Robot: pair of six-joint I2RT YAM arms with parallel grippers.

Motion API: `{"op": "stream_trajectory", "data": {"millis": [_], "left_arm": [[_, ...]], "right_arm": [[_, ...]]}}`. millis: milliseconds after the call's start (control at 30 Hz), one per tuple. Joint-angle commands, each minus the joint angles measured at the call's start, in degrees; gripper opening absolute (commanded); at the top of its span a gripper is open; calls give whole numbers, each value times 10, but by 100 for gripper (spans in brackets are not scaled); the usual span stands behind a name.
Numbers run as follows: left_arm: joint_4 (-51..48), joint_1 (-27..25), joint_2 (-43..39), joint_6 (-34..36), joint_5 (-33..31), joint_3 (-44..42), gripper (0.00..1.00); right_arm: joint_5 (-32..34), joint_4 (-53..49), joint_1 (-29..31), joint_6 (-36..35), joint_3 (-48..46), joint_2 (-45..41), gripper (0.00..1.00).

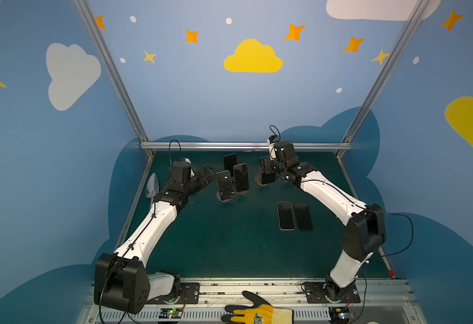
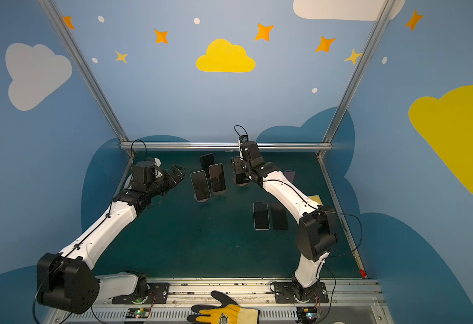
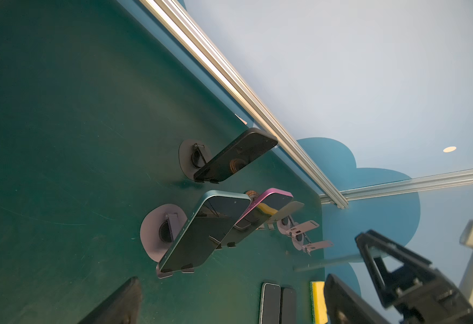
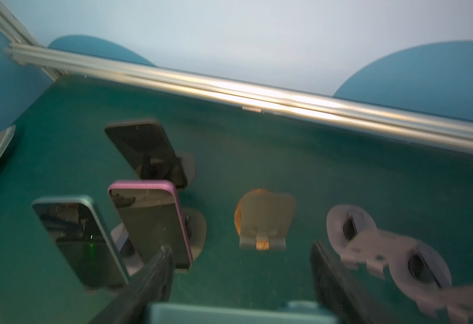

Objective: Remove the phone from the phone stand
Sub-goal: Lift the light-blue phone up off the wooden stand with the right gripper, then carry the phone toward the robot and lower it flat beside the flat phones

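Observation:
My right gripper (image 4: 240, 277) is shut on a phone (image 4: 229, 314) with a light teal edge, held by its sides. In a top view this phone (image 1: 266, 177) hangs just above a round wood-coloured phone stand (image 1: 258, 182). That stand (image 4: 263, 221) shows empty in the right wrist view. Three more phones lean on stands: black (image 1: 230, 161), pink-edged (image 1: 240, 178) and teal-edged (image 1: 224, 185). My left gripper (image 1: 208, 174) is open beside the teal-edged phone (image 3: 201, 235), touching nothing.
Two phones (image 1: 285, 215) (image 1: 303, 216) lie flat side by side on the green mat. A yellow sponge (image 3: 318, 303) lies beyond them. Two empty purple stands (image 4: 350, 224) (image 4: 426, 269) sit by the right arm. A glove rests at the front rail.

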Motion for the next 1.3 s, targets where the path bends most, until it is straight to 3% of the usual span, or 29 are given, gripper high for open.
{"op": "stream_trajectory", "data": {"millis": [0,133,433,600,767,1267], "left_arm": [[12,3,-16,4,-5,-7,100],[21,2,-20,-5,3,-12,100],[21,-12,-23,-1,-5,-17,100],[14,-25,-21,8,-15,-15,100],[13,-27,-21,11,-17,-15,100],[13,-29,-13,13,-15,-12,100]], "right_arm": [[29,2,21,11,-34,-54,60],[41,-4,41,30,-92,-101,59],[-31,-45,65,155,-210,-147,59],[-64,-82,72,207,-217,-105,58],[-56,-203,71,239,-148,-19,58],[-47,-168,66,238,-148,72,61]]}}
